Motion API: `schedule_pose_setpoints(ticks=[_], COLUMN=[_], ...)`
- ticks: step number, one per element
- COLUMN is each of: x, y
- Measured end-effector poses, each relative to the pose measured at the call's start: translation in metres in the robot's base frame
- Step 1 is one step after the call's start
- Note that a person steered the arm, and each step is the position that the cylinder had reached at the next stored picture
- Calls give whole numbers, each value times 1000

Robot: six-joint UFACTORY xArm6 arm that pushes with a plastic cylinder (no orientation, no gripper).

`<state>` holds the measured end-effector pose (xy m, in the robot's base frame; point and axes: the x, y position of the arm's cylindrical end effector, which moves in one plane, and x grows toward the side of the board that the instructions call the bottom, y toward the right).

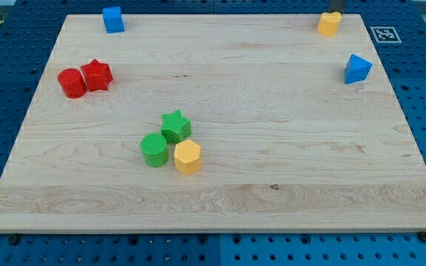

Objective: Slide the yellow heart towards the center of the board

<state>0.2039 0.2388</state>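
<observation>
The yellow heart (329,24) sits near the board's top right corner. A short piece of my dark rod shows at the view's top edge, and my tip (338,12) stands just above and right of the heart, touching it or nearly so. The wooden board (272,148) fills most of the view.
A blue cube (112,19) is at the top left. A blue triangular block (357,69) is at the right edge. A red cylinder (72,83) and red star (96,74) touch at the left. A green star (174,125), green cylinder (154,150) and yellow hexagon (187,157) cluster below the centre.
</observation>
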Motion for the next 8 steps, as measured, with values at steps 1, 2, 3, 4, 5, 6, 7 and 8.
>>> schedule_pose_setpoints(ticks=[1,2,3,4,5,6,7,8], x=[10,21,24,28,36,58,60,48], y=[-17,-21,-1,16,14,11,4,4])
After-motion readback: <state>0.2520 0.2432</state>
